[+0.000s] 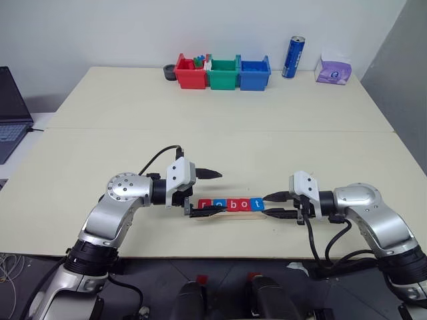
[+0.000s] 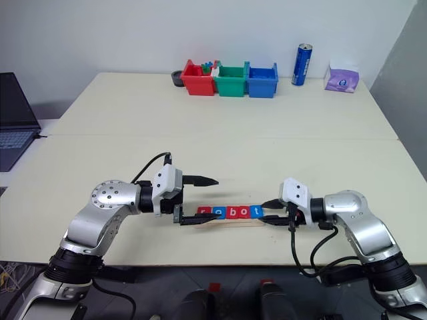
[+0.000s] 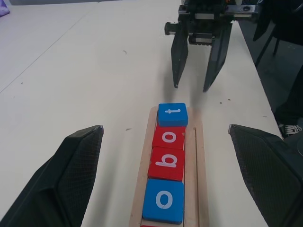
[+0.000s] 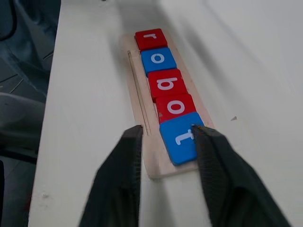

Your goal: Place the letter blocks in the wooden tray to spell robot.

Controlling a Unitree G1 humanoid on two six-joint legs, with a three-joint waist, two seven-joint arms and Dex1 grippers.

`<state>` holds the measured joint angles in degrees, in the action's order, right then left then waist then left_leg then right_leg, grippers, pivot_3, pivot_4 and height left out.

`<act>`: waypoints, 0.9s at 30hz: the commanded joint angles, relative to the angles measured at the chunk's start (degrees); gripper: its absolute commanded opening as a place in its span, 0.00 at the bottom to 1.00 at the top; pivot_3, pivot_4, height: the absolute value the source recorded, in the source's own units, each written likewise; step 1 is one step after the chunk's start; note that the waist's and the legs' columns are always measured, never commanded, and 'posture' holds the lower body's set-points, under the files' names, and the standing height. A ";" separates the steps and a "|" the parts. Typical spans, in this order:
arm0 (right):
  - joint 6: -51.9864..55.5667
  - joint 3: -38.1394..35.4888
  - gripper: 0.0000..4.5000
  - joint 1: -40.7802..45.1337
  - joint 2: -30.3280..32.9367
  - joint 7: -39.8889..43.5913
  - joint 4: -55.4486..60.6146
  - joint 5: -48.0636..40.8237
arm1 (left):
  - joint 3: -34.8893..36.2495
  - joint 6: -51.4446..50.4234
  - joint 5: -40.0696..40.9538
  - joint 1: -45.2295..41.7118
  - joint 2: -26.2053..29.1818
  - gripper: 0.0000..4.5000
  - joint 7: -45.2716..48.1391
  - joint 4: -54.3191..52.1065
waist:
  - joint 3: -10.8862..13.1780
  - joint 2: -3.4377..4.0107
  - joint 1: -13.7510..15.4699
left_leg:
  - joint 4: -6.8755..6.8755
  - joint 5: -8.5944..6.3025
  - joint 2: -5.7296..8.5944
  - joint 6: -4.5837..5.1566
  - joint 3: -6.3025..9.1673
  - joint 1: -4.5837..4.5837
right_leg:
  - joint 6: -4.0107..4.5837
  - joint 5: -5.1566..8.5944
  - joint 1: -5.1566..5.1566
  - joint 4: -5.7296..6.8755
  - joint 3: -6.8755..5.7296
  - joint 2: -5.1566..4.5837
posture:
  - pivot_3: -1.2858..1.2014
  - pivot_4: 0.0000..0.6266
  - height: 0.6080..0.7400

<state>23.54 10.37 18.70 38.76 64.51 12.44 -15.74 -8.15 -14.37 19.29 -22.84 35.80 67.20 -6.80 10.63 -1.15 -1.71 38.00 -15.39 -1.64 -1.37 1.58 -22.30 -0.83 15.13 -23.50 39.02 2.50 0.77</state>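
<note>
R wrist: blocks spell robot in tray; left end effector open, right one closing.

Large cream bench, a seam running across its middle. Plain white wall behind the far edge, grey wall panel at the far right corner. Along the far edge: red bin, green bin, blue bin, a dark round object beside the red one, blue can, purple tissue pack. Laptop off the left edge. Dark floor below the near edge. Even, soft light.
</note>
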 commanded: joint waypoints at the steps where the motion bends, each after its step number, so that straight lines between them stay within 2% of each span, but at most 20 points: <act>1: 0.81 0.98 0.06 0.53 -1.68 -1.76 3.24 -0.67 | 0.38 1.22 0.49 -0.36 0.19 1.00 0.67 -0.96 | 0.00 0.00 0.00 | 0.00 0.00 -0.01 0.00 0.01 0.00 | 0.00 0.00 0.00 0.00 0.00 0.00 | 0.52 0.24 1.00; 2: 0.59 1.93 0.01 0.73 -2.43 -2.31 3.50 -0.02 | 0.41 1.26 0.48 -0.33 0.22 1.00 0.72 -0.92 | 0.00 0.00 0.01 | 0.00 0.00 -0.01 0.00 0.01 -0.01 | 0.00 0.00 0.00 0.00 0.00 0.00 | 0.52 0.24 1.00; 14: -6.34 8.94 0.01 6.06 -7.17 -5.87 -2.85 8.62 | 1.08 1.18 0.44 0.66 0.67 1.00 0.76 -1.31 | 0.00 0.00 0.02 | 0.00 0.00 0.00 0.00 0.01 -0.01 | 0.02 -0.01 0.00 -0.01 -0.01 0.00 | 0.52 0.24 1.00; 27: -11.65 9.58 0.01 7.70 -5.81 -5.06 -7.95 12.80 | 1.04 0.36 0.63 0.74 0.77 1.00 -0.32 -2.20 | 0.00 0.00 0.03 | 0.00 0.00 0.00 0.00 0.00 -0.01 | 0.07 -0.04 0.00 -0.01 -0.01 -0.01 | 0.52 0.24 1.00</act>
<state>13.14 20.63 25.42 32.59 58.89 3.64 -3.26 -8.09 -14.45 19.23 -21.77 36.24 66.95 -6.75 10.63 -1.15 -1.69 38.01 -15.39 -1.63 -1.37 1.58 -22.31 -0.73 15.07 -23.51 39.01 2.49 0.76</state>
